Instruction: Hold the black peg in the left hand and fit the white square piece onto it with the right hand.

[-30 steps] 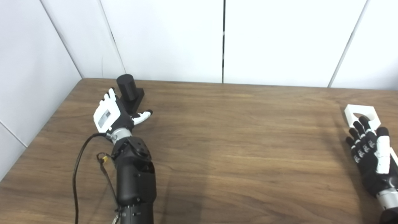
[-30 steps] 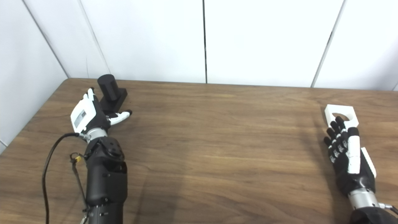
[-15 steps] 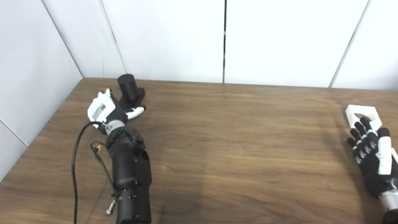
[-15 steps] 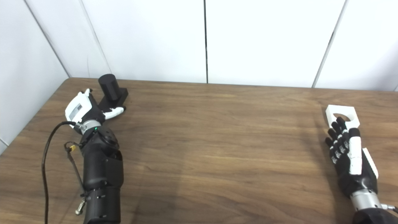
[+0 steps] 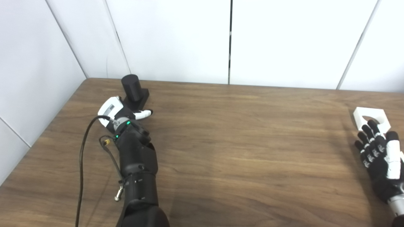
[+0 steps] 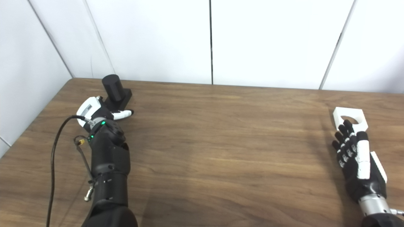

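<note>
You're at the reach/pre-grasp step on both sides, nothing picked up yet. L hand [image 5: 117, 111] sits low at the black peg [image 5: 131, 87], which stands at the far-left corner of the table [image 5: 240, 151] on its flat black base [image 5: 141, 96]; the hand is right against the base's near edge, thumb out to the right, other fingers hidden behind the palm, so can't tell if they're already curled on the base or just touching. Looks not grasped, judging by the peg sitting flat on the wood. R hand [image 6: 355, 154] is released, fingers spread and straight, tips over the near edge of the white square piece [image 6: 349, 118], which lies flat near the table's right edge w/ its round hole facing up; no grip on it. Peg's long axis is about vertical, round top pointing up, slight lean away in the view; base runs front-to-back. White piece is roughly square, flat face up, hole axis vertical too. Next move prob needs: close L fingers round the base or peg shaft and lift w/o tipping it, then curl R fingers on the piece's edges, not over the hole, bring both to mid-table and line hole axis w/ peg axis. Risk: the thin piece lying flat is hard to pinch and may slide toward the table edge.
</note>
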Controlling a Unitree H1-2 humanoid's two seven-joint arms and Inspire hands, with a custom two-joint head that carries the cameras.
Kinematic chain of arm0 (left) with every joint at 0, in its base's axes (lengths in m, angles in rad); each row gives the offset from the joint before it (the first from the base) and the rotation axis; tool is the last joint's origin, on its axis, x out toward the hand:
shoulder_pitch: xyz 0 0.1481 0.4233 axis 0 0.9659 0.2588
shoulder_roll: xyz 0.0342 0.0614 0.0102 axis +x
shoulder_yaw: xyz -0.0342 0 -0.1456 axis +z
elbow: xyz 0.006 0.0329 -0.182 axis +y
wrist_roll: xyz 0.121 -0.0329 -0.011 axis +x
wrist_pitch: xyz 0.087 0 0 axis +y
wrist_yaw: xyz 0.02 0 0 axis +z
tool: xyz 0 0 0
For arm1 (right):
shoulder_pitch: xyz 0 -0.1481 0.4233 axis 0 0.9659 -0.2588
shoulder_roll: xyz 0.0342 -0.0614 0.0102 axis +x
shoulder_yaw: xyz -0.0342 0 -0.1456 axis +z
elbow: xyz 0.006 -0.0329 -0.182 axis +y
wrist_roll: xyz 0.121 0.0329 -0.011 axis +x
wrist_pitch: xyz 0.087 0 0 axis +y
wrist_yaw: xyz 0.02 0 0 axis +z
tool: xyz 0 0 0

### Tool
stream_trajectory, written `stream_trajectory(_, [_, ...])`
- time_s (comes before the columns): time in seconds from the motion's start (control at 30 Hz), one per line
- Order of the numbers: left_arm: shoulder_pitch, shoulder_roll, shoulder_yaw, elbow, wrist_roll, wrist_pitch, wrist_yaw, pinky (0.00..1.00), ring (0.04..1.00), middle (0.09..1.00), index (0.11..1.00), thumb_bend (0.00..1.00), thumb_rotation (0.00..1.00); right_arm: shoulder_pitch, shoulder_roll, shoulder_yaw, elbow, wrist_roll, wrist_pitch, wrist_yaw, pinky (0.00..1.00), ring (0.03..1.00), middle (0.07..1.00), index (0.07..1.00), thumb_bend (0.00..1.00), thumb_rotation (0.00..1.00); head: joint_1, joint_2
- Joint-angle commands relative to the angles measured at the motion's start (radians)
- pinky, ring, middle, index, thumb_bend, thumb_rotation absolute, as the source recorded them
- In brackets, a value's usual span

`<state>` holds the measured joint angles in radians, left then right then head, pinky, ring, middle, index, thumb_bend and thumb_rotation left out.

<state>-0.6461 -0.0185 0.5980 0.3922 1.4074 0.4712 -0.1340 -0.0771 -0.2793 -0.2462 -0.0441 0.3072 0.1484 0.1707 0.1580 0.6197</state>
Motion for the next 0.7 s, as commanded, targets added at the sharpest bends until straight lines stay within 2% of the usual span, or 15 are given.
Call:
stream_trajectory(0.0, [-0.071, 0.038, -0.014, 0.005, 0.022, -0.001, 0.012, 0.99, 1.000, 1.000, 0.989, 0.82, 0.38, -0.011, -0.019, -0.004, -0.043, 0.013, -0.004, 0.010, 1.00, 1.000, 1.000, 1.000, 0.62, 1.00, 0.000, 0.001])
stream_trajectory(0.2, [-0.091, 0.057, -0.040, 0.043, 0.026, -0.001, 0.017, 0.98, 1.000, 1.000, 0.989, 0.84, 0.39, 0.001, -0.018, -0.005, -0.072, 0.014, 0.015, 0.002, 1.00, 1.000, 1.000, 1.000, 0.62, 1.00, -0.011, 0.007])
stream_trajectory(0.47, [-0.100, 0.071, -0.070, 0.067, 0.031, -0.001, 0.014, 0.94, 1.000, 1.000, 0.983, 0.80, 0.41, 0.017, -0.015, -0.010, -0.108, 0.015, 0.044, -0.006, 1.00, 1.000, 1.000, 1.000, 0.61, 1.00, -0.008, 0.011])
stream_trajectory(0.67, [-0.109, 0.087, -0.080, 0.102, 0.035, -0.001, 0.019, 0.93, 1.000, 1.000, 0.956, 0.76, 0.44, 0.019, -0.018, -0.007, -0.102, 0.016, 0.041, -0.002, 1.00, 1.000, 1.000, 1.000, 0.62, 1.00, -0.010, 0.014])
